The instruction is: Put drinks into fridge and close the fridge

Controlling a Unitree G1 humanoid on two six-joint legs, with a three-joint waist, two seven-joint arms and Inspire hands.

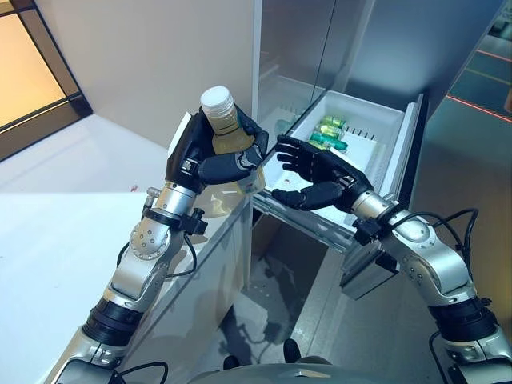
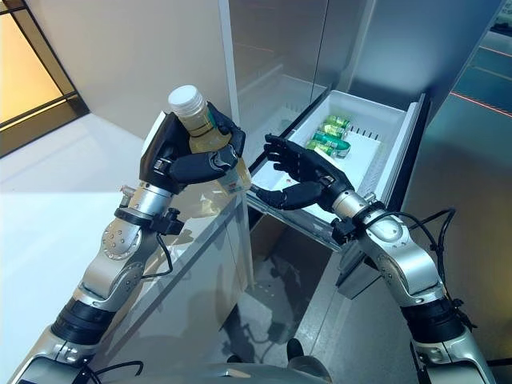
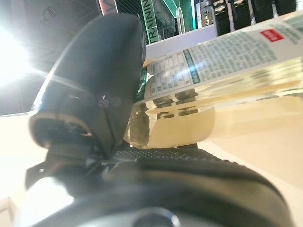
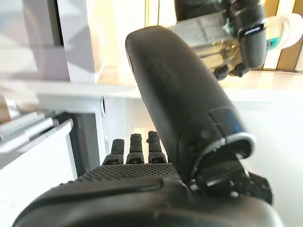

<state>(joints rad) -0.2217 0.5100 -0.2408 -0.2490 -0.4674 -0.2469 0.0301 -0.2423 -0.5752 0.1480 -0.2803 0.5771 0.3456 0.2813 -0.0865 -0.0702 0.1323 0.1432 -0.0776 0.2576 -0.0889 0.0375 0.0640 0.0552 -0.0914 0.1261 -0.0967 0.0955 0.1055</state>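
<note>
My left hand (image 1: 210,160) is shut on a clear bottle (image 1: 226,128) of pale yellow drink with a white cap, held upright above the counter's right edge; the bottle also shows in the left wrist view (image 3: 227,80). My right hand (image 1: 318,174) is open just right of the bottle, fingers spread toward it, over the fridge's pulled-out white drawer (image 1: 384,128). Green drinks (image 1: 329,134) lie in the drawer's far part. In the right wrist view my right hand (image 4: 142,184) points at the left hand holding the bottle (image 4: 208,45).
A white counter (image 1: 56,240) lies at the left, with a glossy front panel dropping beside the fridge. The fridge's grey walls (image 1: 384,40) rise behind the drawer. Grey floor (image 1: 280,304) lies below the drawer.
</note>
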